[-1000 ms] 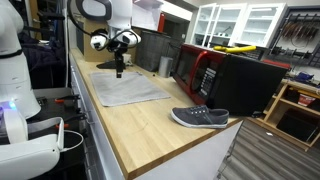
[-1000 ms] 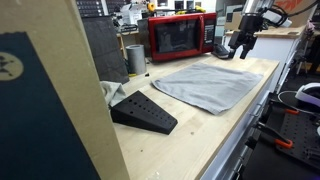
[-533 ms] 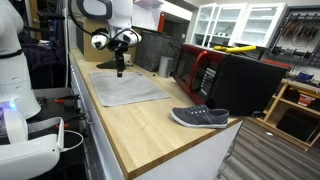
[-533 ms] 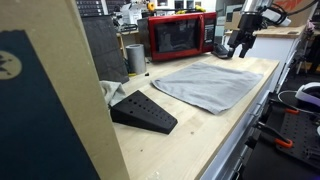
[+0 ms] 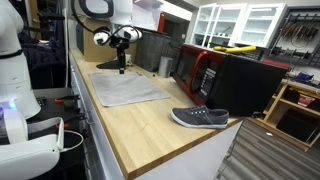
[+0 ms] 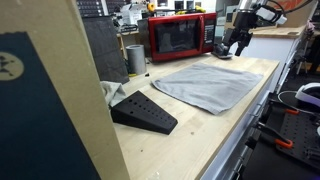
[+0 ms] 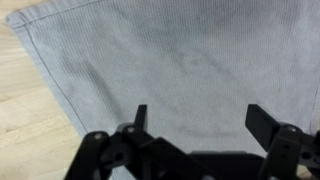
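In an exterior view, going L to R: gripper (image 5: 123, 69) hangs over the far edge of the grey cloth (image 5: 130, 88), fingers pointing down and spread apart w/ nothing btwn them. The cloth lies flat on the wooden counter (image 5: 150, 135). The red microwave (image 5: 203, 72) stands beyond the cloth's right side, and a dark shoe (image 5: 200, 117) lies well apart from the cloth, near the counter's front corner. Vs a sec ago the gripper sits a little higher above the cloth edge; cloth, shoe and microwave haven't shifted. In an exterior view from across the counter, L to R: black wedge (image 6: 145, 112) just beside the cloth's (image 6: 205, 85) near-left corner, metal cup (image 6: 135, 58) behind the cloth, microwave (image 6: 180, 38) behind it too, then the gripper (image 6: 231, 52) over the cloth's far-right edge. Here it has drifted up and a bit toward the microwave since the earlier frames. Wrist view: bare wood at left, cloth (image 7: 190, 60) filling the rest, its corner top left. Gripper (image 7: 200, 112) is wide open above it, as wide as before.
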You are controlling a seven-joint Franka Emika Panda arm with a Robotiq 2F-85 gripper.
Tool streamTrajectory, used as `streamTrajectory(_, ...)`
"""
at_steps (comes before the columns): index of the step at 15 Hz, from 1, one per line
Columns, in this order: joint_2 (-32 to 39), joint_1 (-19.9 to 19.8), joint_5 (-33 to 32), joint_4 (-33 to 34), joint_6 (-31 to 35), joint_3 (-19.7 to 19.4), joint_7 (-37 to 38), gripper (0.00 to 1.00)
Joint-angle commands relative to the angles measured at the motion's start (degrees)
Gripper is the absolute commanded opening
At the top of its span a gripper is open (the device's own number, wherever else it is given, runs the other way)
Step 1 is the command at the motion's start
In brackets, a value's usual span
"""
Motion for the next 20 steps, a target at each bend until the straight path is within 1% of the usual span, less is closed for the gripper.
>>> streamTrajectory(1,1.2,-1.3,-0.3,0.9,1.4,0.7,3.2,1.00)
streamTrajectory(4,3.1,-2.3,0.1,1.9,2.0,-0.7,3.1,1.00)
streamTrajectory(7,7.3,-2.7,0.8,3.6,3.7,-2.4,1.3,1.00)
streamTrajectory(11,12.8,-1.7,2.3,5.7,8.1,-3.0,0.4,1.00)
streamTrajectory(13,15.8,-2.2,2.3,6.7,10.2,-2.8,1.1,1.00)
streamTrajectory(16,18.4,-3.2,3.0,7.7,9.4,-3.5,0.0,1.00)
streamTrajectory(19,18.4,-5.4,1.9,7.9,7.5,-4.8,-1.3,1.00)
streamTrajectory(20,18.0,-5.7,2.8,8.1,5.9,-5.5,-3.6,1.00)
